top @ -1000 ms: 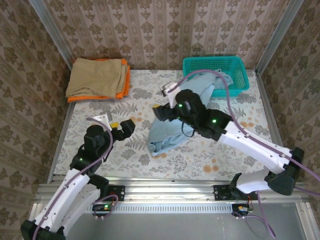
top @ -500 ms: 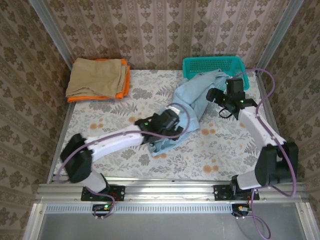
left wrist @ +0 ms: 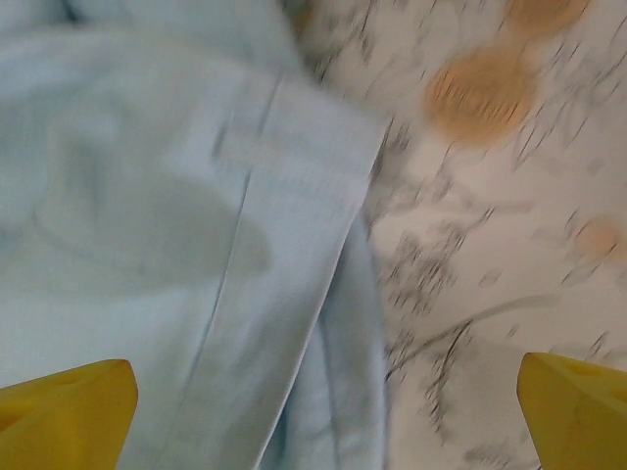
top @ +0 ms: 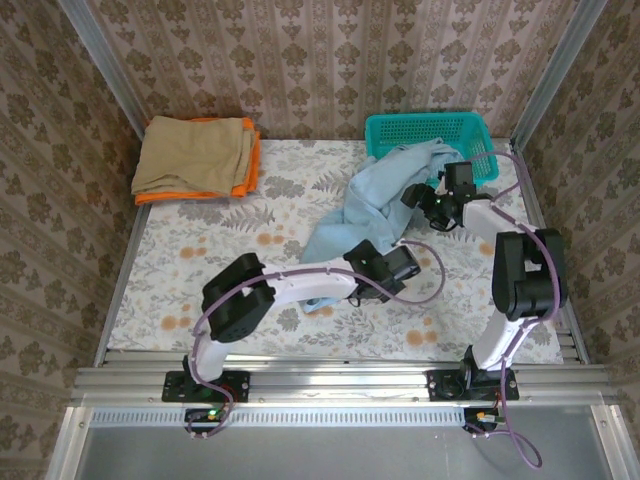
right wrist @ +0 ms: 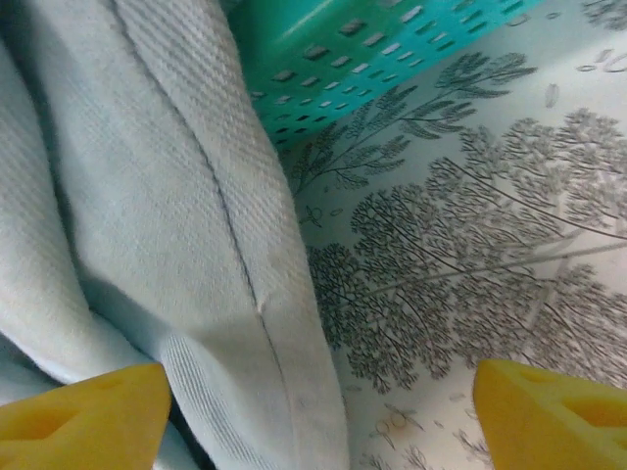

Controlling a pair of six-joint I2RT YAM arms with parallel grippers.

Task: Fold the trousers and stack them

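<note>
The trousers trail crumpled from the teal basket at one o'clock toward the middle of the table. The left gripper gapes wide over their six o'clock hem. The right gripper gapes likewise beside the basket end. Both are empty, likely hunting edges to spread them.

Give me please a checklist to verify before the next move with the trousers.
1. Left claw open: ok, fingers wide apart over the trousers hem.
2. Right claw open: ok, cloth under one side.
3. Trousers out of the teal basket: not ok, one end overlaps its front rim.
4. Trousers flat: not ok, bunched on the table.
5. Claws touching cloth: cannot tell.
6. Stack spot free of arms: ok, tan cloth on orange cloth, far left corner.
</note>
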